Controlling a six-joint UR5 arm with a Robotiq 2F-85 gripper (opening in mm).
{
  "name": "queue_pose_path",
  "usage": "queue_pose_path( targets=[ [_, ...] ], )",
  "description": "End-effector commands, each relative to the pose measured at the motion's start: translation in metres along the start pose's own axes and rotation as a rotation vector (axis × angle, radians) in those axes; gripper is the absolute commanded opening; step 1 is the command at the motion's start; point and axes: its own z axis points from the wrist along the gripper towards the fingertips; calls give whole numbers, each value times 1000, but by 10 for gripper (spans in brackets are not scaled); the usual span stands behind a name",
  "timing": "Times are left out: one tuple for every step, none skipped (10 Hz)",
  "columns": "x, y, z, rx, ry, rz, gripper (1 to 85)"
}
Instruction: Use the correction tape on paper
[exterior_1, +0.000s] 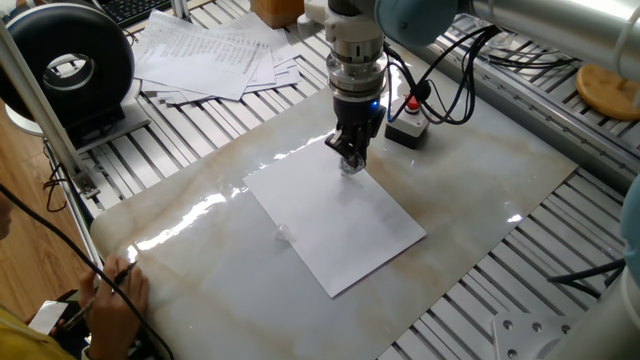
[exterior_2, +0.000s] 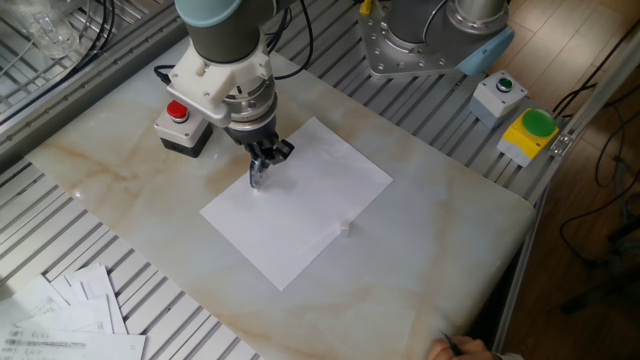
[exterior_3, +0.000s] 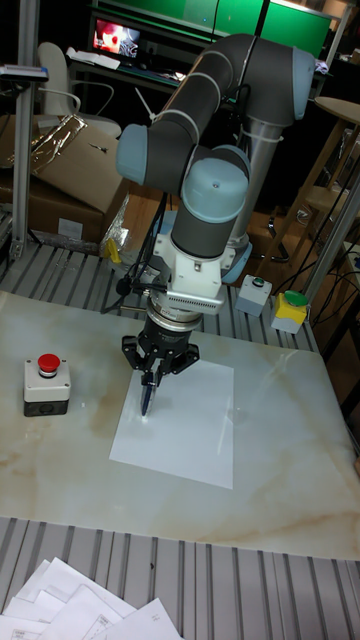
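The white paper (exterior_1: 338, 217) (exterior_2: 297, 200) (exterior_3: 180, 424) lies flat on the marble slab. My gripper (exterior_1: 350, 156) (exterior_2: 263, 165) (exterior_3: 152, 385) hangs over the sheet's far corner, shut on the correction tape (exterior_1: 351, 165) (exterior_2: 256, 178) (exterior_3: 148, 398), a small dark dispenser that points down. Its tip touches the paper or sits just above it; I cannot tell which. A tiny pale bit (exterior_2: 344, 228) lies on the sheet near its edge.
A red-button box (exterior_1: 405, 128) (exterior_2: 181, 126) (exterior_3: 46, 383) stands just beyond the paper. A fanned pile of printed sheets (exterior_1: 215, 55) (exterior_2: 60, 315) lies off the slab. A green and yellow button box (exterior_2: 530, 132) sits at the far edge. A person's hand (exterior_1: 115, 300) rests at the slab's corner.
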Motion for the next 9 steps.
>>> queue_pose_path(
  targets=[
    [0, 3, -1, -14, 2, 7, 10],
    [1, 3, -1, -15, 3, 7, 10],
    [1, 3, -1, -16, 4, 7, 10],
    [2, 3, -1, -16, 8, 7, 10],
    [3, 3, 0, -17, 7, 6, 10],
    [3, 3, 0, -18, 10, 6, 10],
    [4, 4, 0, -19, 13, 6, 10],
    [5, 4, 0, -21, 16, 8, 10],
    [6, 5, 0, -24, 21, 9, 10]
  ],
)
